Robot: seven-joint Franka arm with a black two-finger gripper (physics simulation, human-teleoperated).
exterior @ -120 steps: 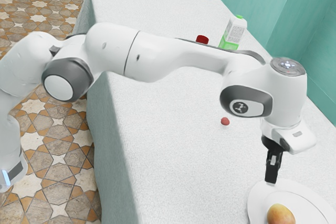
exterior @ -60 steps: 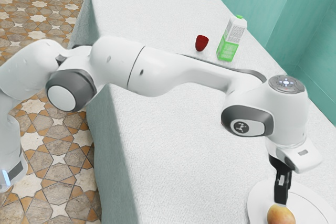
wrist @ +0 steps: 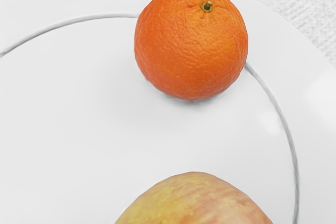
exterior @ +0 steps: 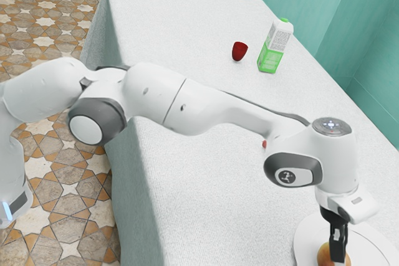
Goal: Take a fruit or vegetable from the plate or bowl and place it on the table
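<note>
Exterior view: gripper [exterior: 337, 260] pointing down, overlapping yellow-red fruit [exterior: 324, 254] on white plate [exterior: 304, 236]; cannot tell whether open or closed. Carton [exterior: 272, 51] standing on table [exterior: 193, 197] near dark-red object [exterior: 239, 50].

Wrist view: orange [wrist: 191, 44] on plate, near yellow-red fruit, apart from it.

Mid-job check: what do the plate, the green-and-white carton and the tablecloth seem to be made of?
Plate: probably glazed ceramic, smooth and glossy, with soft bright highlights; hard plastic is possible.
Carton: likely coated paperboard, given its flat, printed sides and boxy shape; finish unclear.
Tablecloth: matte woven fabric, judging by the coarse texture and the draped side.
</note>
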